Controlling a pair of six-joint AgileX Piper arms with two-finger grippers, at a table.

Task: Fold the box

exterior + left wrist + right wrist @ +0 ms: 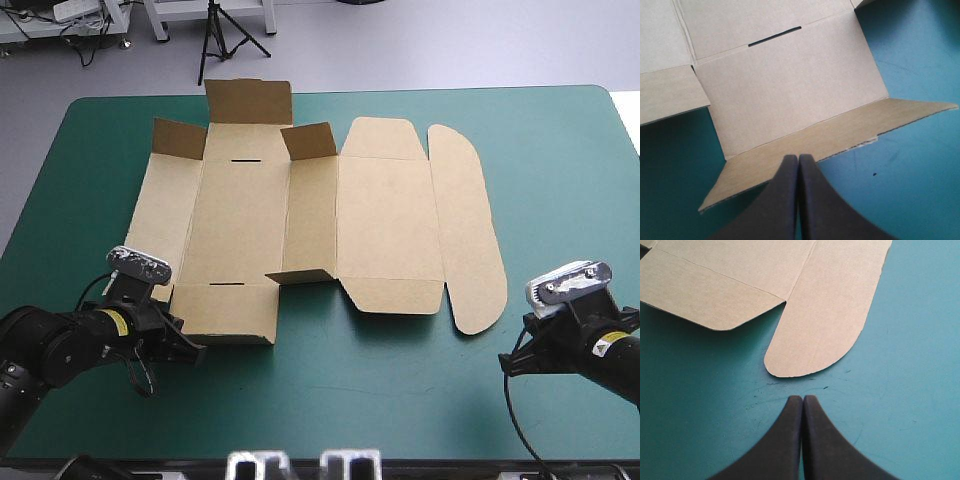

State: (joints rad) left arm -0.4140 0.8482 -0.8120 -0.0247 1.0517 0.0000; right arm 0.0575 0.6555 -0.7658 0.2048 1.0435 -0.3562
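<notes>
The brown box (pixel 320 220) lies almost flat in the middle of the teal-green table, a cut sheet with a few small flaps (pixel 308 140) standing up at its far side. My left gripper (pixel 190 350) sits at the sheet's near left corner, shut, its tip (pixel 798 159) right at the edge of the near flap (pixel 840 135). My right gripper (pixel 512 362) is held above the table at the near right, shut with nothing in it; its tip (pixel 802 399) stops just short of the rounded lid tab (pixel 825 330).
Bare teal-green cover (pixel 560 170) lies to the right of the box and along the near edge (pixel 350 410). A slot (pixel 775 36) is cut in the panel ahead of my left gripper.
</notes>
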